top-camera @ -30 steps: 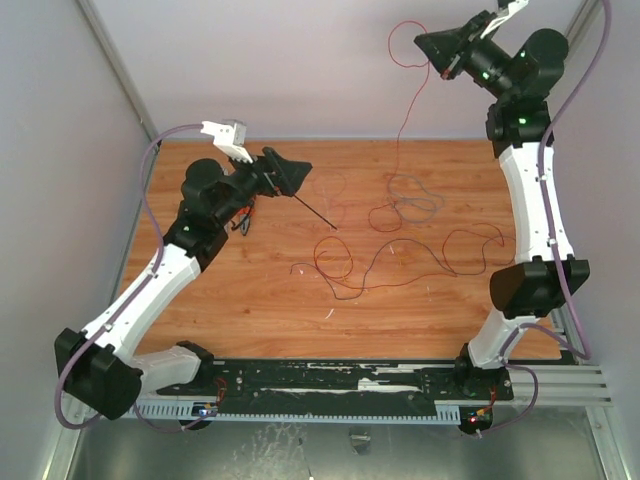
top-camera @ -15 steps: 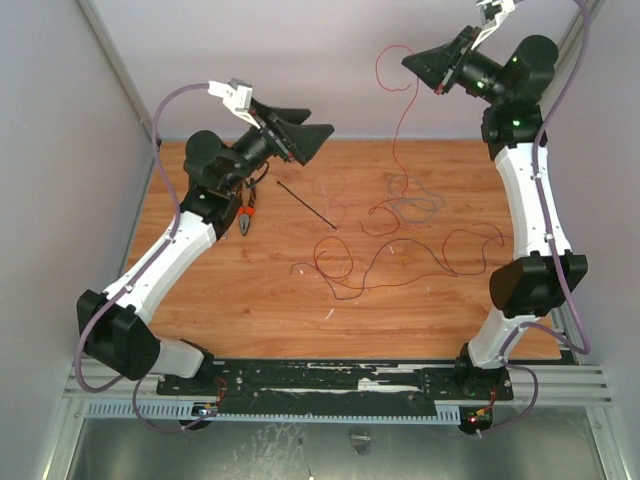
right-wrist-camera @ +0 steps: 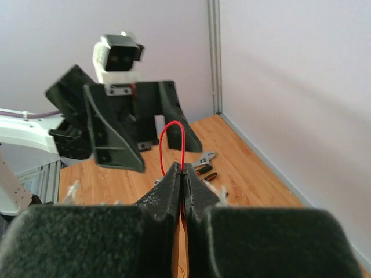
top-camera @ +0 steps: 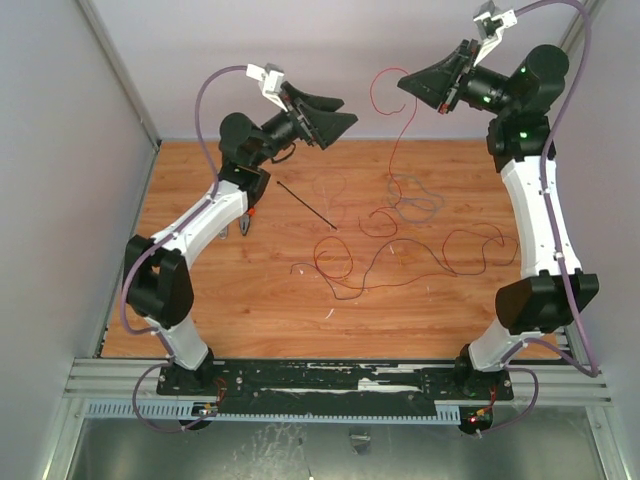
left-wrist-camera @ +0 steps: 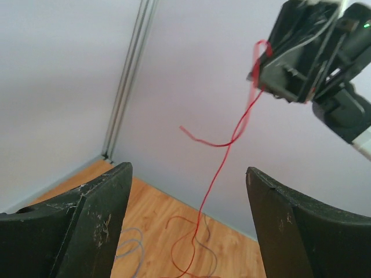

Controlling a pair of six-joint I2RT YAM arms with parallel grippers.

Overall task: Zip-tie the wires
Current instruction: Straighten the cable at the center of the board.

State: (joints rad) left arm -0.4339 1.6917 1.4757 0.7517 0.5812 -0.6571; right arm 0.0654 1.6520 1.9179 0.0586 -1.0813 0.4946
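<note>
Right wrist view: right hand pinches red wire, looping above.

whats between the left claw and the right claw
Only a red wire, dangling from the shut right claw; the open left claw is clear of it. Left wrist view shows it best.

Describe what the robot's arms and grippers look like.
The left arm and right arm have white links, black joints, and thick lavender cables looped alongside. The left gripper and right gripper are black with broad wedge-shaped fingers, scuffed white. Green lights glow on the right arm.
</note>
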